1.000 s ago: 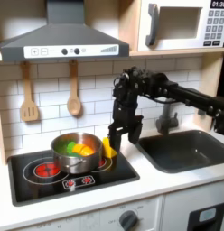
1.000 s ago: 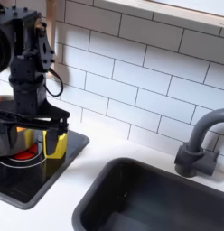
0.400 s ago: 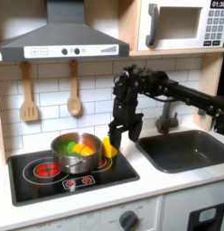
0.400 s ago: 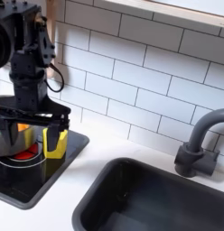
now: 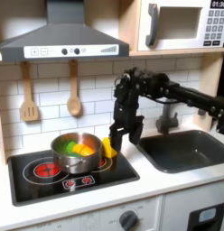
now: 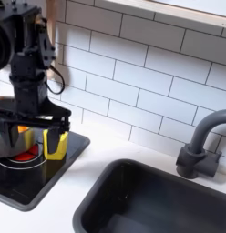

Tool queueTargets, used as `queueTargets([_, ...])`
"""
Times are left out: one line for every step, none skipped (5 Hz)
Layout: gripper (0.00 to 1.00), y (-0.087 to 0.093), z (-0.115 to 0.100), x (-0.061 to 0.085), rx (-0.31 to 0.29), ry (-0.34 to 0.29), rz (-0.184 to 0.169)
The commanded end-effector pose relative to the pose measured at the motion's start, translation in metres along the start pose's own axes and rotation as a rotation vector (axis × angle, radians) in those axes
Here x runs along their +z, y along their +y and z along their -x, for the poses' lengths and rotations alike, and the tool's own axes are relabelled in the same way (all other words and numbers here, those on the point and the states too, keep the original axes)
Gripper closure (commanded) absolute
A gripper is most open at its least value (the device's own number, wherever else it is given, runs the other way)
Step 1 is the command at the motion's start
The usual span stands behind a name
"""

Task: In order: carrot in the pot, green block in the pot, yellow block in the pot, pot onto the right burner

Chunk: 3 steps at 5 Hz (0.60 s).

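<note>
The steel pot [image 5: 74, 153] sits on the black stovetop, between the two burners in the first exterior view. Inside it lie the green block [image 5: 67, 149] and the orange carrot [image 5: 80, 148]. The yellow block [image 5: 107, 148] stands on the stovetop just right of the pot in the first exterior view. My gripper [image 5: 114, 140] points down beside the yellow block, open, with both fingers to the right of it in the first exterior view. In the second exterior view the gripper [image 6: 42, 138] hangs in front of the yellow block [image 6: 57, 146] and the pot [image 6: 5, 141].
Two wooden utensils [image 5: 30, 95] hang on the tiled wall behind the stove. A dark sink [image 5: 182, 149] with a grey tap [image 6: 199, 146] lies to the first exterior view's right. Stove knobs [image 5: 78, 181] line the front edge.
The gripper has shifted only slightly beside the yellow block. The pot and its contents have not moved.
</note>
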State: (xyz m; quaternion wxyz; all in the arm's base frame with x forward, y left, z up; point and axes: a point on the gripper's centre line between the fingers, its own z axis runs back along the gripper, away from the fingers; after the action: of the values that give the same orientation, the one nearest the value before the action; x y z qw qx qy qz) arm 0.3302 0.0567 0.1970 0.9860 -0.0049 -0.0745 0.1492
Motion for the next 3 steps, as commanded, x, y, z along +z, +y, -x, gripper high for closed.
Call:
queueTargets([0.00, -0.0089, 0.0001, 0.0002, -0.004, -0.030, 0.008])
queueTargets([0.00, -0.0088, -0.0029, 0.0009, -0.001, -0.039, 0.004])
queueTargets([0.00, -0.0123, -0.0012, -0.0029, 0.003, -0.037, 0.002])
